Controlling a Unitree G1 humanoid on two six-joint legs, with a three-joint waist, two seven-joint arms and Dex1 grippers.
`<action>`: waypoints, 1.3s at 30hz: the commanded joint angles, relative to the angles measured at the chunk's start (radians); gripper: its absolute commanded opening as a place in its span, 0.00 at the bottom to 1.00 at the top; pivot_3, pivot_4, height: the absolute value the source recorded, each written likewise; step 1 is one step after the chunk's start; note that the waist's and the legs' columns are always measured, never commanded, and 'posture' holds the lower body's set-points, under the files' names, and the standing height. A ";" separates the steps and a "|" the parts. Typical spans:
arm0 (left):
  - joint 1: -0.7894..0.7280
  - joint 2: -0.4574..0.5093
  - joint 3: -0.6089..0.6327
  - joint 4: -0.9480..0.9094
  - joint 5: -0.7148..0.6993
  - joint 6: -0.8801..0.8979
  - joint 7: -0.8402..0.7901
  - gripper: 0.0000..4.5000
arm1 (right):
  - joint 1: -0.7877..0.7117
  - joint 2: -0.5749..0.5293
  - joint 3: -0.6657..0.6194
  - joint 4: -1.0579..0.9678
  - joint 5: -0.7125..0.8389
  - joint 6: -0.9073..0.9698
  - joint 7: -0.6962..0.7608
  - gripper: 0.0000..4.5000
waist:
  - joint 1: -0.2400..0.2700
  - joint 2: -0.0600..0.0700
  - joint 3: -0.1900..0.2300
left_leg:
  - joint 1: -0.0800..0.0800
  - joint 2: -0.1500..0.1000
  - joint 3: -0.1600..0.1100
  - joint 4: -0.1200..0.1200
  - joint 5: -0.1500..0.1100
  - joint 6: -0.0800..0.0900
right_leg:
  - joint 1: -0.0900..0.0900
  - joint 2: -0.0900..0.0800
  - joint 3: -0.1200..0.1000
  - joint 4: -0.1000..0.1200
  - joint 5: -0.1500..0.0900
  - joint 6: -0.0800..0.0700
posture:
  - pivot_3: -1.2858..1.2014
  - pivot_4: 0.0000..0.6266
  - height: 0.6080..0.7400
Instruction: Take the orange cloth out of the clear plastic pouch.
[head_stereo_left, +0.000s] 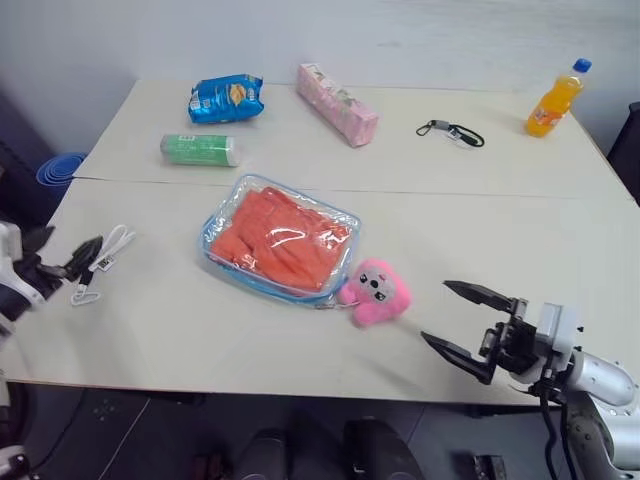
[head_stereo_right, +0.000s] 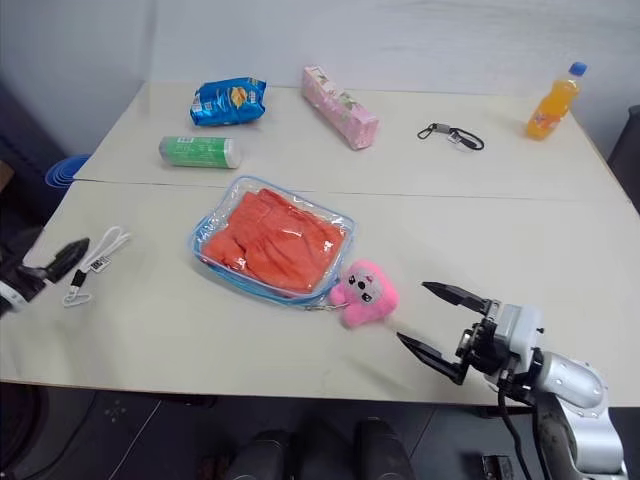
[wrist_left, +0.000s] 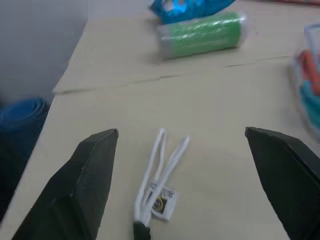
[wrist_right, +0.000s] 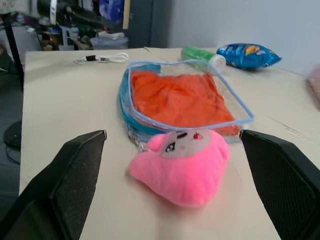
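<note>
The clear plastic pouch (head_stereo_left: 213, 232) with light blue edging lies flat in the middle of the table. The orange cloth (head_stereo_left: 280, 240) is folded inside it and shows through the plastic. My right gripper (head_stereo_left: 436, 311) hovers at the table's near edge, to the right of the pouch, open and empty. In the right wrist view the cloth (wrist_right: 175, 97) and the pouch's rim (wrist_right: 235, 97) lie ahead of its spread fingers. My left gripper (wrist_left: 181, 132) is at the table's far left edge, open and empty, well clear of the pouch.
A pink plush toy (head_stereo_left: 375, 292) rests against the pouch's near right corner. A white cable (head_stereo_left: 105, 260) lies by the left gripper. Farther back are a green roll (head_stereo_left: 200, 150), a blue snack bag (head_stereo_left: 226, 98), a pink box (head_stereo_left: 337, 104), a black clip (head_stereo_left: 450, 131) and an orange bottle (head_stereo_left: 555, 100).
</note>
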 joint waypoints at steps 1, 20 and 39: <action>-0.094 0.067 -0.153 0.092 0.056 -0.185 -0.251 0.99 | 0.039 -0.013 -0.052 -0.053 0.016 -0.032 0.010 1.00 | 0.001 0.001 0.000 | 0.001 0.000 0.000 0.000 0.000 0.000 | 0.001 0.000 0.000 0.000 0.000 0.000 | 0.52 0.24 1.00; -0.768 -0.063 -0.739 0.914 0.609 -0.918 -0.359 0.91 | 0.122 -0.003 -0.072 -0.077 -0.002 -0.082 0.002 1.00 | 0.000 0.002 0.000 | -0.001 0.000 0.003 0.003 -0.001 0.003 | -0.001 0.002 0.001 0.006 0.001 0.001 | 0.52 0.24 1.00; -0.110 -0.315 -0.633 -0.227 0.198 -0.042 -0.248 0.00 | 0.216 0.009 -0.158 -0.081 -0.018 -0.137 -0.067 1.00 | 0.004 0.006 -0.003 | -0.001 0.000 0.001 0.003 -0.003 0.004 | 0.000 0.000 0.002 0.006 0.001 0.001 | 0.52 0.24 1.00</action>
